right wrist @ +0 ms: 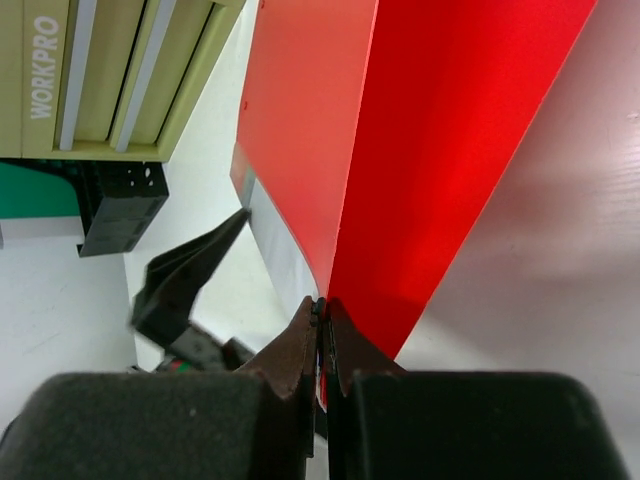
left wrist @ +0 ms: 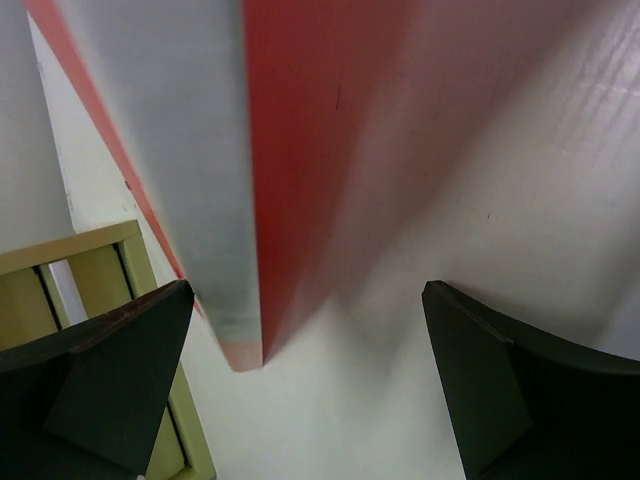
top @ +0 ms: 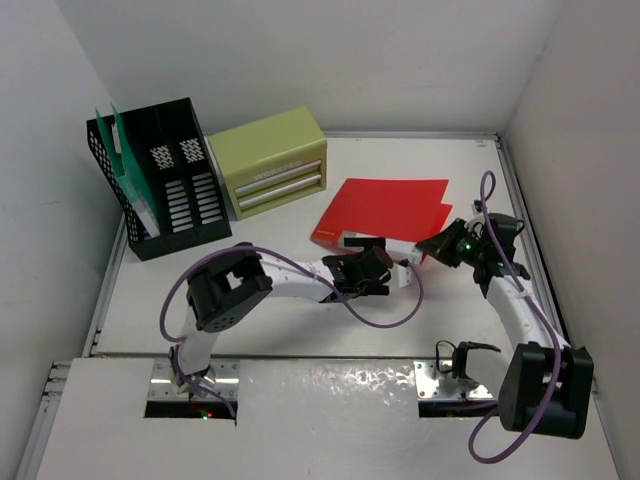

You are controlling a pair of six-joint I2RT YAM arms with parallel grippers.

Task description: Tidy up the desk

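While the right claw is pinched shut on the near right corner of the red folder, the left claw stands wide open at the folder's near left corner, with nothing in it. Seen from the left wrist, its two dark fingers spread either side of the folder's edge without touching it. A pale strip runs along that edge. The folder sits towards the back right of the desk, and its gripped corner looks raised, with shadow under it. Just to its left, against the back wall, is the green drawer box. A black file rack stands in the back left corner, with green sheets upright in its left slot.
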